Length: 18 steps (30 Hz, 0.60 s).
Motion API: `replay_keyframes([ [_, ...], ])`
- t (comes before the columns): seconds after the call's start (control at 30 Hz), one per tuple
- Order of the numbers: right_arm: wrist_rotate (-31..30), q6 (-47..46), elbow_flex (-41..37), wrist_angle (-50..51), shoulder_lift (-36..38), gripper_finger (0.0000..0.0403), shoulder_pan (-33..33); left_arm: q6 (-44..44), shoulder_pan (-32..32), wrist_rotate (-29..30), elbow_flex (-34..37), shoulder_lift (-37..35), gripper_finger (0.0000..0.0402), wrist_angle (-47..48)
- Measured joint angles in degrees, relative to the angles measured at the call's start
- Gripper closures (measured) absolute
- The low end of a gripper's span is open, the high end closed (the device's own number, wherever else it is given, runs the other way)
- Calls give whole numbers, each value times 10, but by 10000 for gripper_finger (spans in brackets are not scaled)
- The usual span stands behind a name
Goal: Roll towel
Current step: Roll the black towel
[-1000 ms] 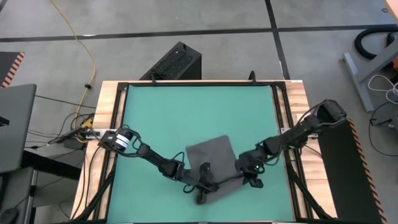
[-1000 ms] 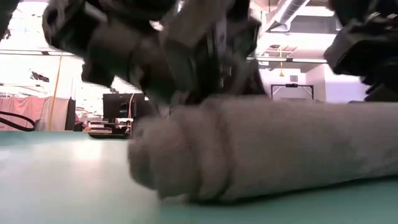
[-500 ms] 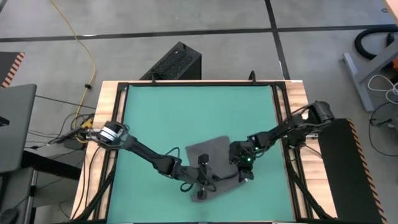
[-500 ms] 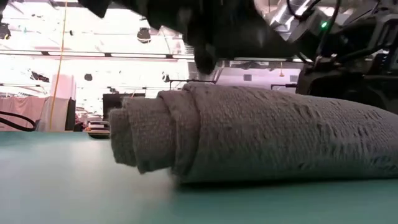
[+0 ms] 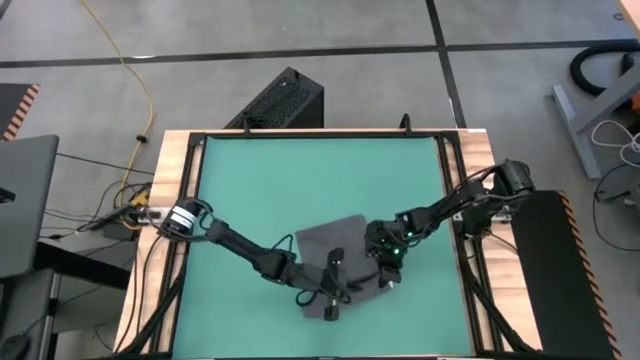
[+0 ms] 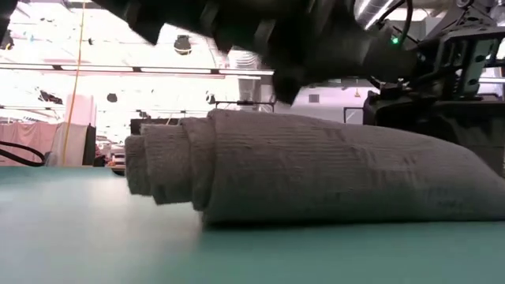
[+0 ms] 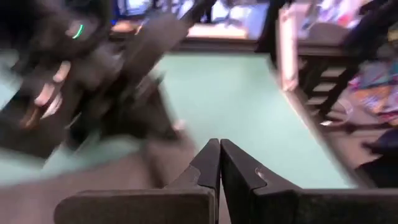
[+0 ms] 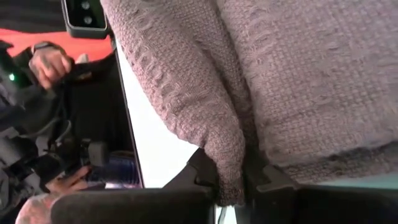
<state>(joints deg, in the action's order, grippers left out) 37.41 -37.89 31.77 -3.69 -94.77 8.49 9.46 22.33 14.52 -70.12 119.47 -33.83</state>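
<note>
Grey towel (image 6: 316,170), partly rolled

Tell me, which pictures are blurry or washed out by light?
Left wrist view: background smeared, only the shut left pincer sharp. Low view: bright room lights glare behind the rolled towel; arms above are blurred. Right wrist view: towel weave crisp. High view: evenly lit.

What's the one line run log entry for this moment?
dark grey cloth towel: partly rolled on teal mat | right gripper: fingers pinch towel fold | left gripper: shut, raised above roll

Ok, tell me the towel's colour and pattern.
The towel is plain dark grey, unpatterned woven cloth; the low view shows it best.
</note>
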Motion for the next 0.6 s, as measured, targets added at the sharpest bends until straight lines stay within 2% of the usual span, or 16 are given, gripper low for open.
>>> replay_keyframes([
  [0.13, -4, -5, 0, 4, 0, 368, -11, 1, 1, -28, -28, 16, 401, 38],
  [0.2, -5, -7, 0, 6, 0, 368, -13, 7, 2, -25, -28, 19, 401, 75],
  [0.47, -5, -29, -1, 15, 0, 366, -16, 36, -2, -23, -30, 37, 401, 96],
  [0.6, -7, -13, -1, 8, -1, 351, -15, 59, -7, -11, -28, 36, 401, 130],
])
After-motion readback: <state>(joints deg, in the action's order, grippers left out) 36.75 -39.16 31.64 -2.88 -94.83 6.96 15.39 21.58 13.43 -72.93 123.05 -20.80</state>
